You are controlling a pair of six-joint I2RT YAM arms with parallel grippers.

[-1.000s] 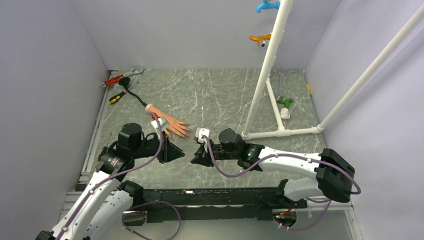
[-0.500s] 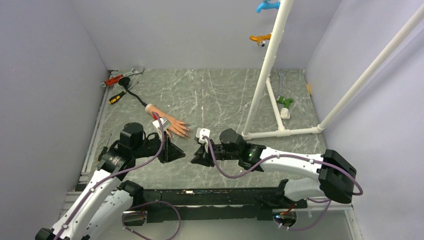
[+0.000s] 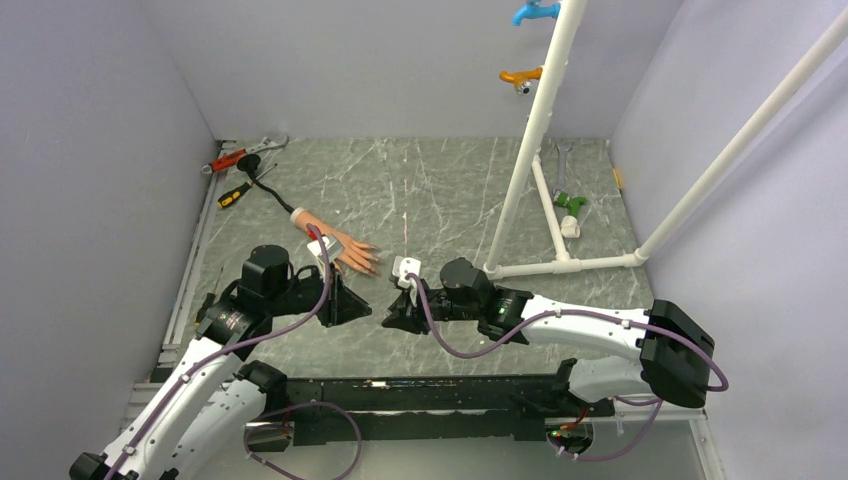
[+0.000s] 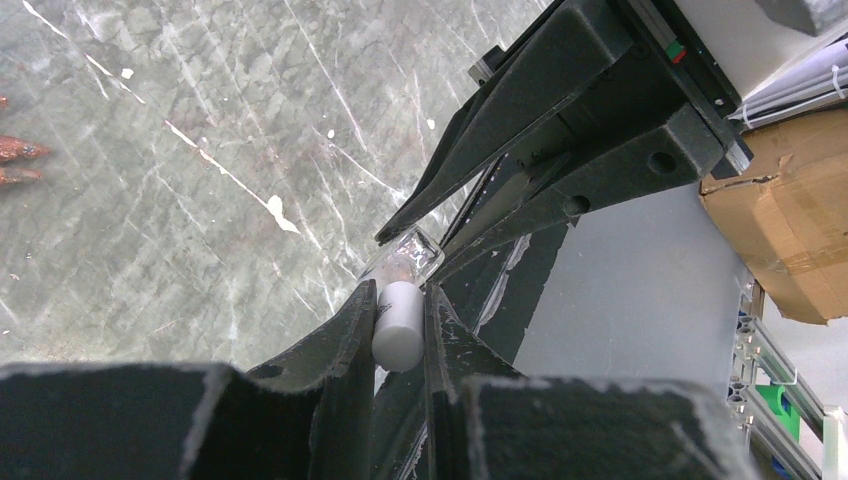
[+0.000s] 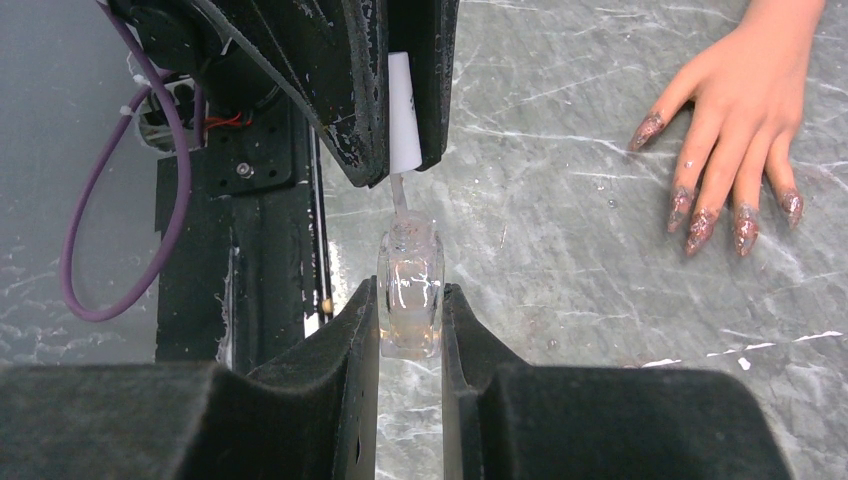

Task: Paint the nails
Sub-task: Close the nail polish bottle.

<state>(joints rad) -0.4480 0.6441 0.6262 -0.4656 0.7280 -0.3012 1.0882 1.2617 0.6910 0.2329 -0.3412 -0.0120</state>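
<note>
Left gripper clamps cap, right gripper clamps bottle, brush stem in neck. Risk: skewed pull snags stem, drips short of nails.

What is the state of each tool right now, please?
Left tool: closed on the white brush cap.
Right tool: closed on the small clear bottle.

Robotics lab test cell. Marble-pattern table boxed by plain pale panels on far, left and right sides. Two robot arms bolted to black rail at table's near edge. White pipe frame on table's right half. Hand tools loose in table's far-left corner. Cardboard box just off table's near edge.
</note>
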